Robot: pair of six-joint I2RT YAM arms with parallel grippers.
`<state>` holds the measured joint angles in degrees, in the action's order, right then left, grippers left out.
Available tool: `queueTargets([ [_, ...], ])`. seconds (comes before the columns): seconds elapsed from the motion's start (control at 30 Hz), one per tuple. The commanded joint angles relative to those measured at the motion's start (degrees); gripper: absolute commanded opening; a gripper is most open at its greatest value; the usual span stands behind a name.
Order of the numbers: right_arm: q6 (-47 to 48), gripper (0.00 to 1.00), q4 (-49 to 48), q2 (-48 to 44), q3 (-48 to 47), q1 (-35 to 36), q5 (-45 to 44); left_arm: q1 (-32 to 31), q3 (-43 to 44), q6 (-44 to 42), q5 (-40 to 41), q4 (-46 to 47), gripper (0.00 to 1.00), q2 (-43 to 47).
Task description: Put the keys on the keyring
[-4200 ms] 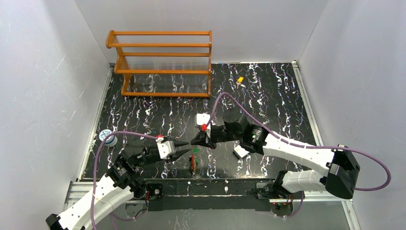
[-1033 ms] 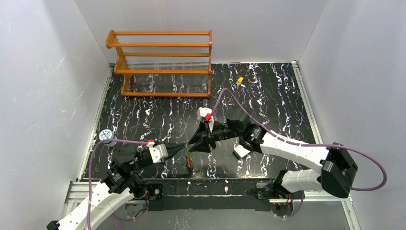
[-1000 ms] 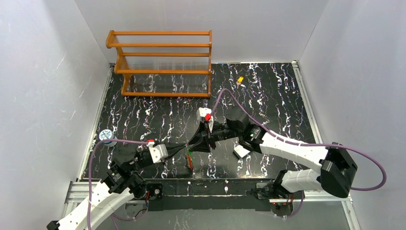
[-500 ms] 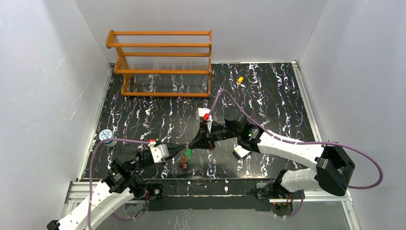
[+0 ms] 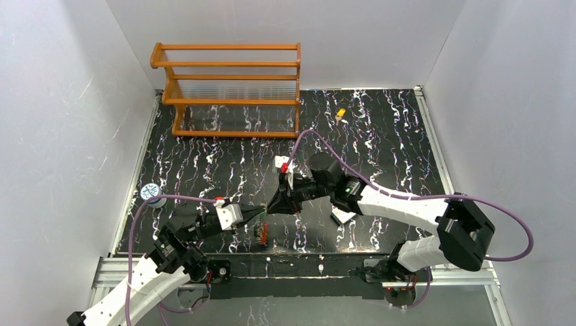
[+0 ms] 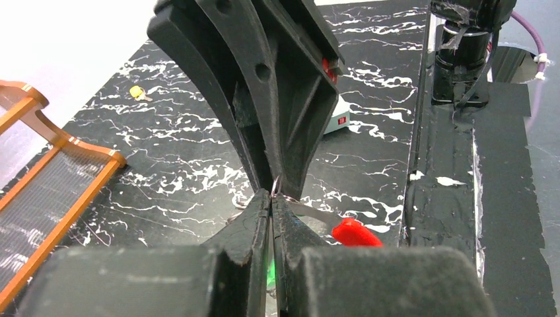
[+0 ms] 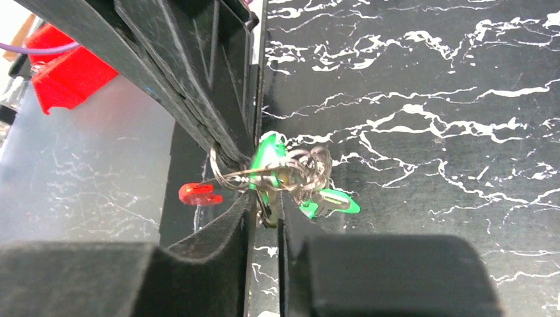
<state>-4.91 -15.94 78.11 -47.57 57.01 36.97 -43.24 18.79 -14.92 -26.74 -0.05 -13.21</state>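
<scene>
From above, my left gripper (image 5: 262, 212) and right gripper (image 5: 272, 206) meet tip to tip near the front edge of the tabletop (image 5: 204, 170). The yellow key (image 5: 340, 113) lies well apart from them at 1 o'clock.

Left wrist: my left gripper is pinched tight on the thin wire keyring (image 6: 275, 188), with a red key (image 6: 356, 232) at 4 o'clock.

Right wrist: my right gripper is closed to a slit on a green key (image 7: 269, 153), and the keyring wire runs off towards 9 o'clock.

Top camera looks down on the table (image 5: 380, 122); close wrist cameras share the keyring (image 7: 231, 176).
</scene>
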Motion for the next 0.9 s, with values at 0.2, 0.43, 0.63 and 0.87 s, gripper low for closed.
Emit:
queueTargets([
  [0.2,3.3,0.66,0.0,-8.2,3.7,0.0,-9.0,-0.1,1.1,0.7,0.6,6.1,0.0,0.7],
  [0.43,3.9,0.89,1.3,-17.3,5.7,0.0,-15.3,-0.1,1.4,3.7,7.7,4.3,0.0,0.5],
  [0.63,-1.2,0.97,3.0,-21.6,5.4,0.0,-16.5,-0.2,8.3,14.2,18.0,2.5,0.0,-3.5],
  [0.87,-8.1,0.99,5.4,-27.7,5.8,0.0,-20.5,-0.1,22.0,26.6,27.5,-14.8,0.0,-11.9],
])
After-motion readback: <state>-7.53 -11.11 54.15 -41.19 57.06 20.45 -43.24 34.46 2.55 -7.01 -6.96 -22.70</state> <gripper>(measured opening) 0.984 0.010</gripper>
